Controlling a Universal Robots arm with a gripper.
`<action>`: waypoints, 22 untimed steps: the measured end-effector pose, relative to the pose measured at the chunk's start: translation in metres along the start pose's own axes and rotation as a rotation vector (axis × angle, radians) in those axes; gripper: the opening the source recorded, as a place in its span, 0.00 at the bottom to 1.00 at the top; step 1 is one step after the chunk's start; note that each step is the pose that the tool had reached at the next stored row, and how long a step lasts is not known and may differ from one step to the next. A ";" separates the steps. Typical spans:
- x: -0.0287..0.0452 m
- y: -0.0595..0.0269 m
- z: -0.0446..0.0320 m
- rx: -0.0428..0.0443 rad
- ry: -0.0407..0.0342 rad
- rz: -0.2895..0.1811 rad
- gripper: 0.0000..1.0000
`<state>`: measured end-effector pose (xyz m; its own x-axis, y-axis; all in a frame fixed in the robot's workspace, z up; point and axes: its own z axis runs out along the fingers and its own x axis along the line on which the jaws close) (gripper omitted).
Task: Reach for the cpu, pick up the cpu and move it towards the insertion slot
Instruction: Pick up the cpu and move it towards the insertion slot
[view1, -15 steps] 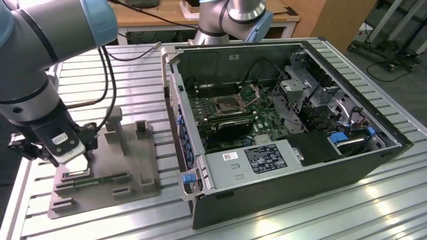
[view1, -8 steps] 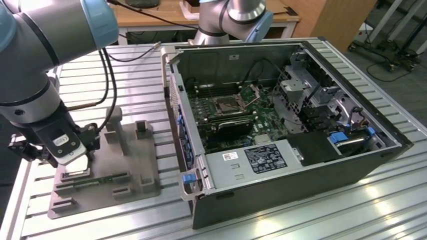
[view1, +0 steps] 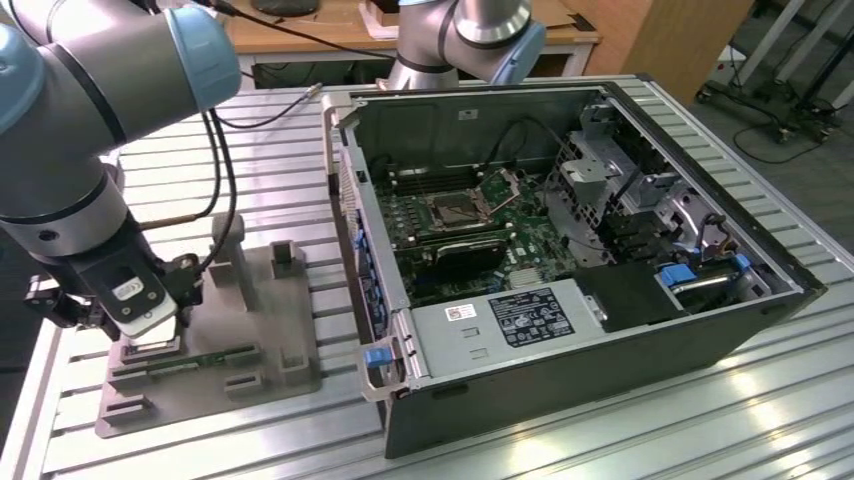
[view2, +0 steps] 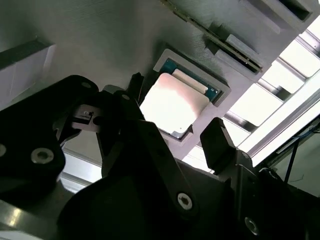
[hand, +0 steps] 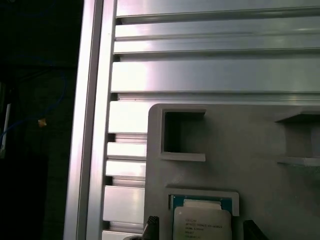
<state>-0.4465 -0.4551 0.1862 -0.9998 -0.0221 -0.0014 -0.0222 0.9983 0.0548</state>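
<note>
The claw (view2: 175, 112) is positioned directly above the cpu (view2: 175, 105), with its fingers (view2: 216, 142) spread, one on each side of the chip, and no visible contact. The cpu lies flat in a square recess of the grey fixture plate (view1: 274, 345), near the green memory strip (view1: 200, 362). The fixture plate rests on the slatted tabletop (view1: 614, 430). The insertion slot (view1: 454, 210) sits well apart, inside the open computer case (view1: 561, 370).
</note>
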 end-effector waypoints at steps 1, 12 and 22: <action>0.0000 0.0005 0.0010 0.0000 0.0005 0.001 0.74; 0.0000 0.0013 0.0050 0.0000 0.0013 0.002 0.72; 0.0000 0.0001 0.0057 -0.0001 0.0012 0.003 0.59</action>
<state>-0.4466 -0.4548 0.1805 -0.9998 -0.0196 -0.0001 -0.0196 0.9983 0.0549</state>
